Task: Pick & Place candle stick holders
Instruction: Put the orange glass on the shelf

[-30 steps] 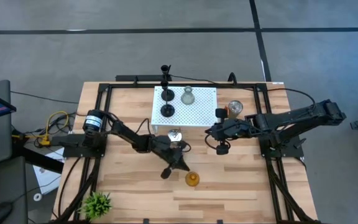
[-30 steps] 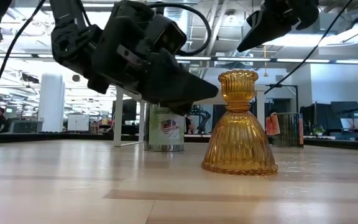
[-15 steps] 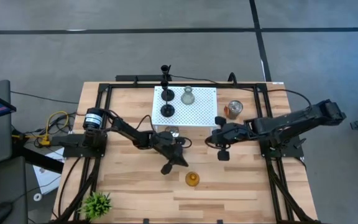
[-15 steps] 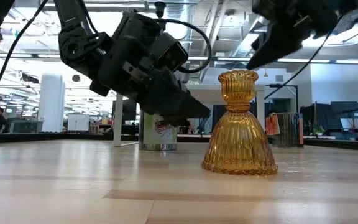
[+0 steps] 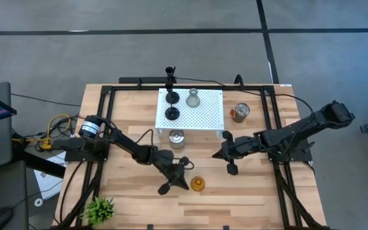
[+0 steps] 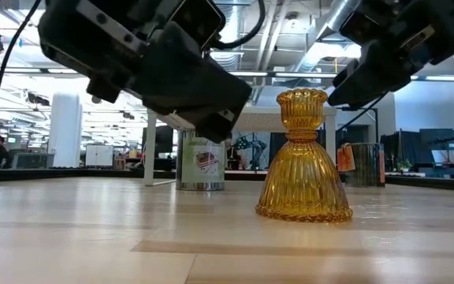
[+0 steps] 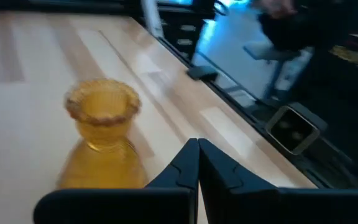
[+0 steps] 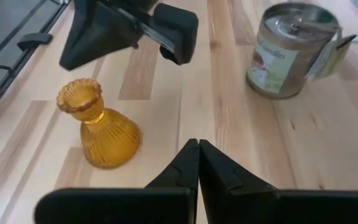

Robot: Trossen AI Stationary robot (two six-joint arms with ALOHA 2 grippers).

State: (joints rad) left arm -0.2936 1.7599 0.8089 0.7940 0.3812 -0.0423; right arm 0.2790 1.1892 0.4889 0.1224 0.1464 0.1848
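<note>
Right now you are looking at the amber holder (image 5: pixel 198 184) standing upright on the near half of the table, mouth up, long axis vertical. Your left gripper (image 5: pixel 174 180) is hovering just beside it, on its left, nearer than the right gripper (image 5: pixel 225 155), which is waiting farther back. Both are showing fingers pressed together, holding nothing, in the wrist views.

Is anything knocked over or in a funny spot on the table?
Nothing is knocked over. The amber candle holder stands upright but alone on the bare wood, while two black holders and the pale glass one sit on the white board. The left gripper is close beside it.
</note>
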